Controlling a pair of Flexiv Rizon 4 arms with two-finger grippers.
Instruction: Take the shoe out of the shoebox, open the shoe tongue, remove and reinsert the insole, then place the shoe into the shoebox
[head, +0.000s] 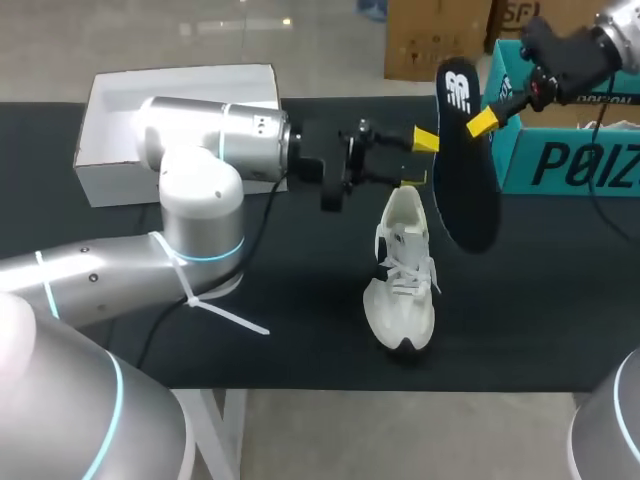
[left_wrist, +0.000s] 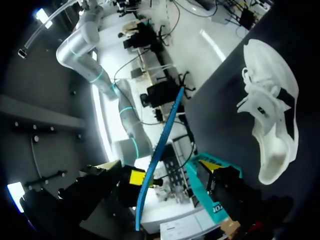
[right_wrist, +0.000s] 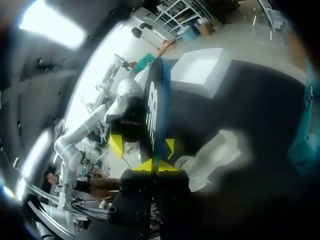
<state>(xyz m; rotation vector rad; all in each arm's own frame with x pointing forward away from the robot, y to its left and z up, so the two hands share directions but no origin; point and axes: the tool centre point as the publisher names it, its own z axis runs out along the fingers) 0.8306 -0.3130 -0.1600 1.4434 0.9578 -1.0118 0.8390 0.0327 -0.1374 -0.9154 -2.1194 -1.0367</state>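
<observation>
My right gripper (head: 480, 122) pinched the upper end of the insole (head: 468, 190), which hung between my left gripper's (head: 418, 158) spread fingers beside the shoe (head: 403, 285) on the table (head: 300, 330); a mistimed release might have dropped it.

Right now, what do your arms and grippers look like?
My left arm is built of rounded silver-grey segments with glowing teal rings at the joints. A white cable tie wraps it, and a black cable trails beside it. The right arm is silver, turning black near the wrist. The left gripper and right gripper are black with bright yellow tips.
</observation>
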